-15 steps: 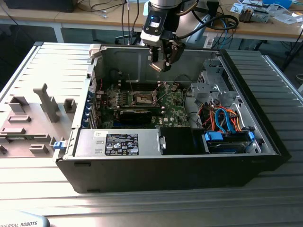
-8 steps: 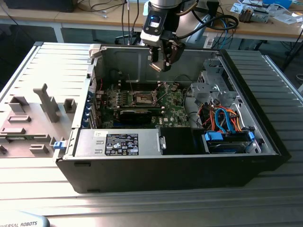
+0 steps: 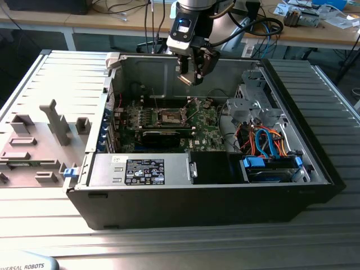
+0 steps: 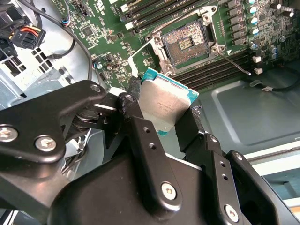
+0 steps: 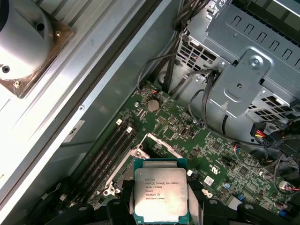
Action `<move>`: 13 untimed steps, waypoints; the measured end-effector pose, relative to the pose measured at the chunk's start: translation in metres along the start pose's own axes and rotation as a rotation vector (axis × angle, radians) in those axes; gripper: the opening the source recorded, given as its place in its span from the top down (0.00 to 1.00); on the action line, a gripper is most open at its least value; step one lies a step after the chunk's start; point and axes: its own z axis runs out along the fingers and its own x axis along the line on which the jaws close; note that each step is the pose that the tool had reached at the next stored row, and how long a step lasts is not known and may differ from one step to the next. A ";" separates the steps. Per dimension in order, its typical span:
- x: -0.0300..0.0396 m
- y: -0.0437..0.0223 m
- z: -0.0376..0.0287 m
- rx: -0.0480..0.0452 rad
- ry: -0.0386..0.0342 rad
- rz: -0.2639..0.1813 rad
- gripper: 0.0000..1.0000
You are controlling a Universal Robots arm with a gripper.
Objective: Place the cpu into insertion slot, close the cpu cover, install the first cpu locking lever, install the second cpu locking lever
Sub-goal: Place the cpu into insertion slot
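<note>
Gripper (image 3: 191, 76) sits upper centre of the exterior view, fingers (image 4: 140, 136) clamped on opposite edges of the cpu (image 5: 157, 194), silver top facing the first wrist camera. Chip hangs well clear of the green motherboard (image 3: 205, 121); insertion slot (image 3: 169, 116) at frame centre in the exterior view looks empty, though detail there is hard to confirm
</note>
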 end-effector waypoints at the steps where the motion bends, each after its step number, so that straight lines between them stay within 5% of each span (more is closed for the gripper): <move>1: 0.0000 0.0000 0.0000 -0.0001 0.0000 0.001 0.46; 13: 0.0000 0.0000 0.0000 -0.0002 -0.0008 0.009 0.46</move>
